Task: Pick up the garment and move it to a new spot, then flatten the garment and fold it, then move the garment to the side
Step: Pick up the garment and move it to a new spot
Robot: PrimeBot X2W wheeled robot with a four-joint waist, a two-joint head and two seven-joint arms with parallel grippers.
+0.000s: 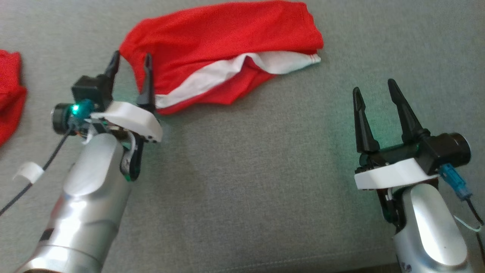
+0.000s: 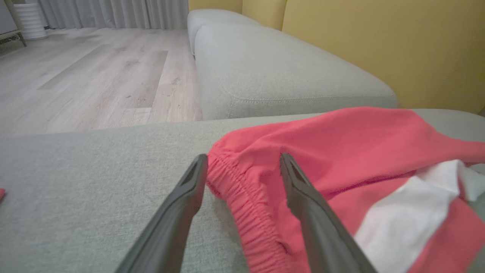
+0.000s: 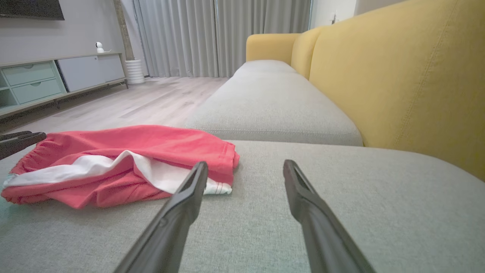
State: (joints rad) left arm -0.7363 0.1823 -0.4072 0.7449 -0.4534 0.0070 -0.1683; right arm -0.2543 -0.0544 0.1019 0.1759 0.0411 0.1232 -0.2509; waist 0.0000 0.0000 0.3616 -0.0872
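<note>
a red garment (image 1: 227, 34) with a white stripe (image 1: 212, 76) lies loosely bunched on the grey sofa seat (image 1: 265, 170), toward the far side of the head view and a little left of centre. its gathered waistband (image 2: 242, 204) points toward the robot's left, and the hem with the white panel lies at the other end. the left claw (image 1: 132, 57) is released, its two dark fingers spread wide at the waistband end. in the left wrist view the claw (image 2: 243, 157) straddles that elastic edge: one finger is over bare cushion just beside the band and the other is over the red cloth (image 2: 360, 144). whether the fingers touch the fabric cannot be told. the right claw (image 1: 373, 86) is also released, with fingers apart, and hangs over bare cushion well apart from the garment, on the robot's right. in the right wrist view this claw (image 3: 245, 163) points along the seat, the garment (image 3: 132, 142) lies ahead and to its left, and the yellow backrest (image 3: 398, 76) rises on the right. a second piece of red cloth (image 1: 9, 91) lies on the seat at the far left edge of the head view, apart from the garment. pale wood floor (image 2: 94, 76) shows beyond the sofa.
</note>
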